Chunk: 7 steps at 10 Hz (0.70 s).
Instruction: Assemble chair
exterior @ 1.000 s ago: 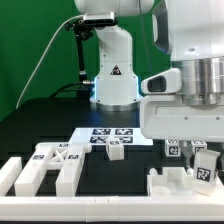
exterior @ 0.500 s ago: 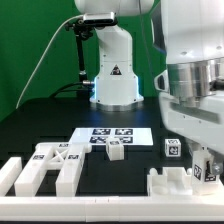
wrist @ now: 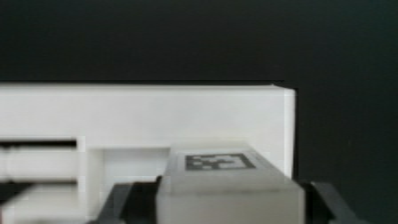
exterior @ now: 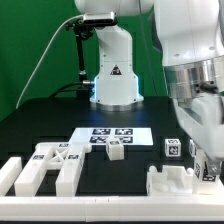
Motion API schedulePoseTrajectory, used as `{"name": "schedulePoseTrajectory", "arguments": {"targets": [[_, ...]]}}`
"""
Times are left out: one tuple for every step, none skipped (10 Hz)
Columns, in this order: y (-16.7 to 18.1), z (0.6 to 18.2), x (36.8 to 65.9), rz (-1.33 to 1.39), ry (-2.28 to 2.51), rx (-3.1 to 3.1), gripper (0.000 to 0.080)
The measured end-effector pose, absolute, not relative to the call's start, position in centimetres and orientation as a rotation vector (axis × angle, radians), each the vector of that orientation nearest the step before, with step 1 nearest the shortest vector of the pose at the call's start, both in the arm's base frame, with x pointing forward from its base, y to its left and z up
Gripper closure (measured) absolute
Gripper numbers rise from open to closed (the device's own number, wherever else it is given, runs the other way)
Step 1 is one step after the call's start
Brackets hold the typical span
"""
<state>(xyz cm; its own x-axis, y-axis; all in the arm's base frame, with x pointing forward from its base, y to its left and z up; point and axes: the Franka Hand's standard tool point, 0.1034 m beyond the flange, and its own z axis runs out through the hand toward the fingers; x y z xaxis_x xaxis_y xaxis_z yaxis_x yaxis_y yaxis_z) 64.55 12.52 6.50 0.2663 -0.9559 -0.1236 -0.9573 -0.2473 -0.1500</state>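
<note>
My gripper (exterior: 206, 158) hangs over the front right of the table, at the exterior view's right. In the wrist view its dark fingers (wrist: 135, 196) stand on both sides of a white tagged chair block (wrist: 221, 178), and the gripper (wrist: 228, 206) is shut on it. The block (exterior: 209, 169) sits beside a blocky white chair part (exterior: 168, 182) at the front right. A tagged cube (exterior: 172, 148) lies beside it. More tagged chair bars (exterior: 48, 165) lie at the front left. A small tagged piece (exterior: 115, 150) lies mid-table.
The marker board (exterior: 112, 133) lies flat in the middle of the black table. The robot base (exterior: 112, 75) stands behind it. A wide white part (wrist: 143, 112) fills the wrist view behind the held block.
The arm has turned. The gripper and the block it holds have turned with it.
</note>
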Motion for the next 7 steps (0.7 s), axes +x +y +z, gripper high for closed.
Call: {"name": "schedulePoseTrajectory", "arguments": {"targets": [[12.23,6.5,64.53,-0.007,1.539,-2.524,0.0297],[12.27,6.57,64.33,-0.012,1.252,-2.712,0.0297],[12.58,6.55,64.17,-0.025,1.074,-2.808,0.0182],[12.33,6.52,64.22,-0.031,1.015,-2.832,0.0159],[12.13,6.52,64.25,-0.046,0.833,-2.896,0.0159],[12.11,6.52,64.25,-0.055,0.696,-2.934,0.0151],[11.9,6.67,64.63,-0.11,0.382,-3.012,0.015]]}}
